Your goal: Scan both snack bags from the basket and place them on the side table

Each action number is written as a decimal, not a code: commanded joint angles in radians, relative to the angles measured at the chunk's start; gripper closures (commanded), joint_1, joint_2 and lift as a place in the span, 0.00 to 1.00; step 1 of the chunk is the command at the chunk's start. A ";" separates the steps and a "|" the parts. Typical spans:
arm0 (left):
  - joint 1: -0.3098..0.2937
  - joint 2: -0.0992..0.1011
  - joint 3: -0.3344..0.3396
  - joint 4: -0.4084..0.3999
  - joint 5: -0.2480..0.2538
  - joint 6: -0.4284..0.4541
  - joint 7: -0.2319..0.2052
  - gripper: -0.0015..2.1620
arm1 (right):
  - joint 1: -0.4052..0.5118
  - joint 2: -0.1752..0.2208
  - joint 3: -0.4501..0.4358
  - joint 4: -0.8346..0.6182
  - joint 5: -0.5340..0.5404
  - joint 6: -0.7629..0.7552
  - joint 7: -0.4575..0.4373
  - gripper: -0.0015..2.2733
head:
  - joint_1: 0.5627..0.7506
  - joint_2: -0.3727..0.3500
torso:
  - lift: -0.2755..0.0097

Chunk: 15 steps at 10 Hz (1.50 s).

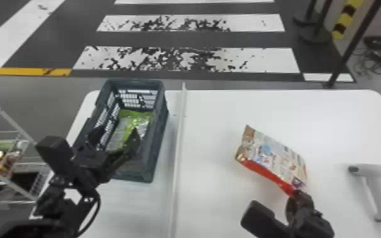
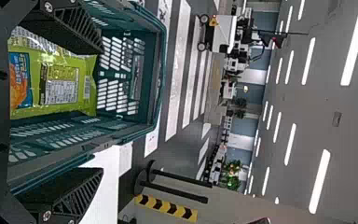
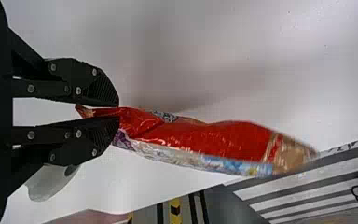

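Observation:
My right gripper [image 1: 297, 197] is above the white table, shut on one corner of the red snack bag [image 1: 272, 158]. The right wrist view has the right gripper [image 3: 119, 112] pinching the end of the red bag [image 3: 205, 140]. My left gripper [image 1: 117, 142] is over the near part of the dark basket [image 1: 158, 152], its fingers spread apart. Inside the basket lies a green snack bag [image 1: 136, 118]. In the left wrist view, the left gripper [image 2: 102, 109] is open, with the basket's side wall between its fingers' directions and the green bag [image 2: 60, 84] beyond one finger.
A grey-white handheld scanner [image 1: 376, 186] stands at the right on the white table [image 1: 218, 202]. A raised white strip [image 1: 178, 142] runs between basket and red bag. A wire shelf [image 1: 9, 126] with goods is at the far left.

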 commanded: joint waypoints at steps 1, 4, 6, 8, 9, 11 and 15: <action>-0.002 0.000 0.000 0.003 0.002 0.000 0.000 0.05 | 0.000 0.000 -0.024 -0.041 -0.070 0.007 0.018 0.00 | 0.70 0.66 | 0.70; -0.003 0.005 0.000 0.003 0.010 0.000 0.000 0.05 | 0.008 0.008 -0.144 -0.153 -0.317 0.007 0.084 0.02 | 0.70 0.68 | 0.70; -0.002 0.008 0.000 0.003 0.018 0.000 -0.005 0.05 | 0.006 0.026 -0.236 -0.192 -0.460 0.001 0.089 0.03 | 0.70 0.69 | 0.70; -0.002 0.011 0.000 0.003 0.019 0.000 -0.005 0.05 | 0.005 0.046 -0.309 -0.199 -0.559 -0.036 0.146 0.32 | 0.70 0.69 | 0.70; -0.002 0.011 0.000 0.003 0.019 0.000 -0.005 0.05 | 0.003 0.057 -0.325 -0.198 -0.587 -0.064 0.158 0.77 | 0.70 0.70 | 0.70; -0.002 0.011 0.000 0.001 0.019 0.000 -0.005 0.05 | -0.011 0.072 -0.326 -0.189 -0.592 -0.079 0.190 1.00 | 0.70 0.72 | 0.70; 0.003 0.013 0.000 -0.003 0.019 0.000 -0.006 0.05 | -0.084 0.114 -0.297 -0.103 -0.679 -0.180 0.253 1.00 | 0.70 0.82 | 0.70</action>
